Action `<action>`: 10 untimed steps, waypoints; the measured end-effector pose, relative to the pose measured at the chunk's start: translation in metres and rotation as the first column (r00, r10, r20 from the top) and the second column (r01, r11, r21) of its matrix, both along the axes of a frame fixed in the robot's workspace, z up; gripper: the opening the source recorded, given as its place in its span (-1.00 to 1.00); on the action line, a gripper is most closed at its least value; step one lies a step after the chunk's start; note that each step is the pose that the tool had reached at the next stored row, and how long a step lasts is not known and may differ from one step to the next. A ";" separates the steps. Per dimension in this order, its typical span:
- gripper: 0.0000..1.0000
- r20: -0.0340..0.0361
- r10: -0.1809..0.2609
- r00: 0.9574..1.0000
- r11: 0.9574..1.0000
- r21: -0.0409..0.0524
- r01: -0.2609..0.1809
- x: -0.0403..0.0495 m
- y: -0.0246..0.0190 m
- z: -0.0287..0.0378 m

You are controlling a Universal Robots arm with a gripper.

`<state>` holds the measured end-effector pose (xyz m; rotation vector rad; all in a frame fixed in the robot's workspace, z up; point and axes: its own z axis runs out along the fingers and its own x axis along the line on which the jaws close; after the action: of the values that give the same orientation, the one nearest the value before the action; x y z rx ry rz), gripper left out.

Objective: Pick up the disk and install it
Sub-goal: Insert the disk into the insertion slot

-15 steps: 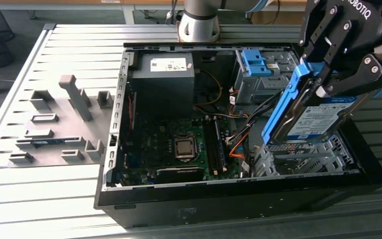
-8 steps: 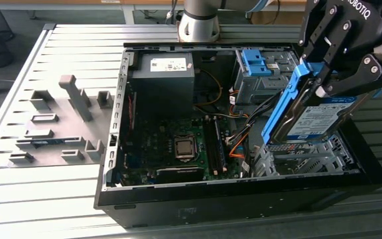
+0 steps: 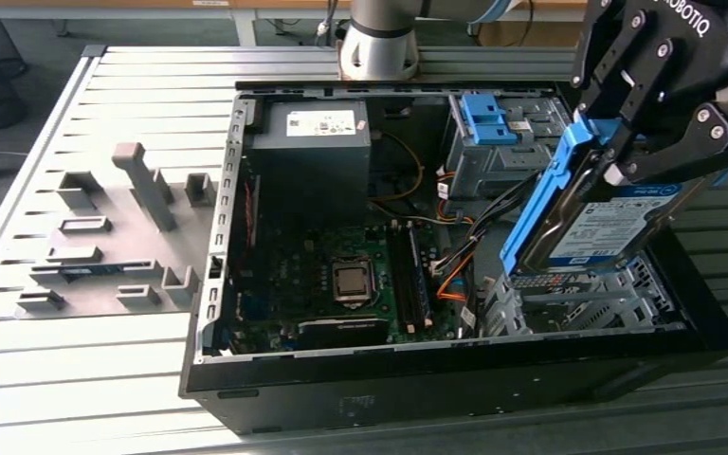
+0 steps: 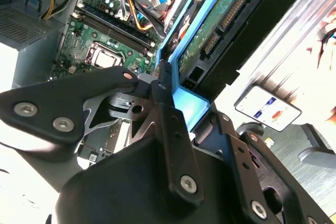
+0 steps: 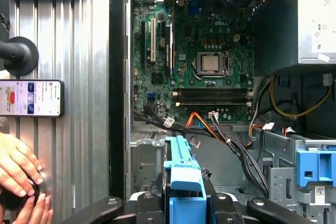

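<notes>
The gripper (image 3: 629, 152) is clenched on the disk (image 3: 591, 223); its 2 black fingers pinch the disk across its thickness. In the exterior view the disk hangs over the open computer case (image 3: 338, 398), above the corner of the case that is at the exterior view's right. The disk is steeply tilted, with the white-and-blue label turned up and its low end just over the silver drive cage (image 3: 591, 303) inside the case. Whether the disk touches the cage, I cannot tell.

In the second wrist view the gripper (image 4: 186, 103) holds the disk (image 4: 220, 19) with the green circuit board side visible and the motherboard (image 4: 100, 30) of the case behind it. In the first wrist view the blue rail of the disk (image 5: 182, 174) stands between the fingers (image 5: 144, 205), and past it lie the case's motherboard (image 5: 210, 51) and a bundle of cables (image 5: 236, 145).

Inside the case, 1 dark grey box (image 3: 314, 161) with a small white sticker sits in the far corner, and 1 bare blue bracket (image 3: 488, 118) sits on the bay beside it. Outside the case, on the slatted metal table (image 3: 124, 379), grey fixture blocks (image 3: 136, 180) stand at the exterior view's left. In the first wrist view 1 phone (image 5: 31, 98) lies on the table beside the case wall, and a person's hand (image 5: 18, 163) rests near it.
</notes>
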<state>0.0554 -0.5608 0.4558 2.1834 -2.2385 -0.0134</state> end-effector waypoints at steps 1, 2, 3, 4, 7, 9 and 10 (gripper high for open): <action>-0.26 0.000 0.000 1.000 1.000 0.000 0.000 0.0001 0.0000 0.0000; -0.26 0.000 0.000 1.000 1.000 0.000 0.000 0.0001 -0.0001 0.0000; -0.26 0.000 0.000 1.000 1.000 0.000 0.000 0.0002 -0.0001 0.0000; -0.26 0.000 0.000 1.000 1.000 0.000 0.000 0.0002 -0.0001 0.0000; -0.26 0.000 0.000 1.000 1.000 0.000 0.000 0.0006 -0.0001 -0.0002; -0.26 0.000 -0.001 1.000 1.000 0.000 0.001 0.0013 -0.0001 -0.0007; -0.26 0.000 -0.001 1.000 1.000 0.000 0.001 0.0018 -0.0001 -0.0012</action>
<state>0.0572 -0.5609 0.4546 2.1825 -2.2394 -0.0135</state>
